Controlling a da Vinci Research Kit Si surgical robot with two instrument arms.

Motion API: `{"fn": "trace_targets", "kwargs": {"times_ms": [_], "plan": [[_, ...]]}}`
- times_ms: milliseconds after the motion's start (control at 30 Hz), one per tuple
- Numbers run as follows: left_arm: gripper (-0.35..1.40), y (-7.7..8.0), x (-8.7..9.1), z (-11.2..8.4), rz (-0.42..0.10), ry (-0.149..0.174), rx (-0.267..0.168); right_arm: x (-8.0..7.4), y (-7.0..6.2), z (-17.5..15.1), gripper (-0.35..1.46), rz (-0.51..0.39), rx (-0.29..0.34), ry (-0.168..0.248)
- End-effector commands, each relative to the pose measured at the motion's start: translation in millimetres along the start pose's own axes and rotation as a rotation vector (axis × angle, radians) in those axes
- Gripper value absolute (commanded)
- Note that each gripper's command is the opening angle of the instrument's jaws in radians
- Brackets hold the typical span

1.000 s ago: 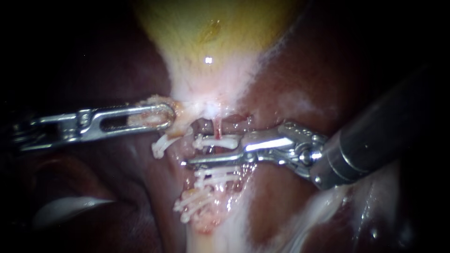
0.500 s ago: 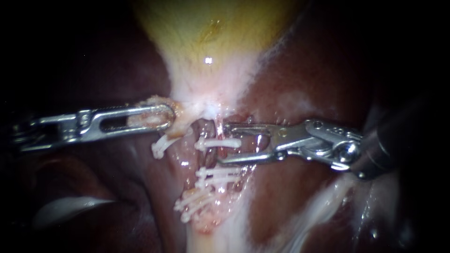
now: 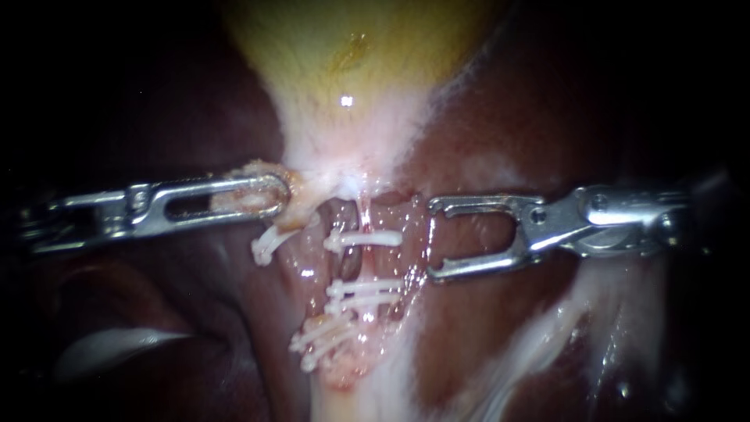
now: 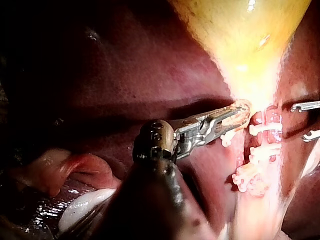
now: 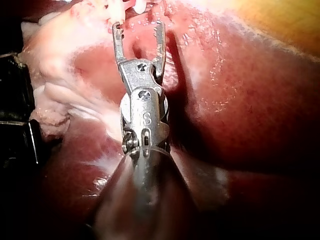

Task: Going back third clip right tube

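Through the endoscope, the left instrument lies level, its jaws clamped on a flap of pale tissue at the narrow foot of the yellow gallbladder. Below that a pink tube runs downward, crossed by white clips: the uppermost clip lies squarely across it, a close pair of clips sits further down, and a lower bunch of clips lies below those. The right instrument reaches in with its jaws spread wide and empty. Their tips stand just beside the uppermost clip, not touching it, over dark red liver. From the left arm's camera, the left instrument is closed on the same flap, and the uppermost clip lies just ahead of its jaws. Beyond the clips are the two parted tips of the right instrument. From the right arm's camera, the right instrument shows a clear fork, holding nothing. White clip ends lie just ahead of it, though I cannot tell which clip they belong to.
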State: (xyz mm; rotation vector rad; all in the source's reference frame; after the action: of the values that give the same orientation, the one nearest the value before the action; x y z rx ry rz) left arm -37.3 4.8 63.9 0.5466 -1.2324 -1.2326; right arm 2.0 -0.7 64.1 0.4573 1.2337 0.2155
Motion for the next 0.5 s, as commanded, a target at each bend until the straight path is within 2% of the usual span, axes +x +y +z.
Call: {"fn": "trace_targets", "kwargs": {"times_ms": [33, 333, 500], "plan": [[-0.35, 0.1, 0.1, 0.1, 0.0, 0.0, 0.001, 0.0, 0.0, -0.3, 0.5, -0.005, 0.001, 0.0], [-0.35, 0.6, 0.1, 0.5, 0.001, 0.002, -0.001, -0.2, -0.2, -1.2, 0.5, -0.024, 0.006, -0.001], [-0.35, 1.6, 0.5, 1.2, 0.0, 0.008, -0.006, -0.3, -0.3, -1.6, 0.5, -0.025, 0.008, -0.001]]}}
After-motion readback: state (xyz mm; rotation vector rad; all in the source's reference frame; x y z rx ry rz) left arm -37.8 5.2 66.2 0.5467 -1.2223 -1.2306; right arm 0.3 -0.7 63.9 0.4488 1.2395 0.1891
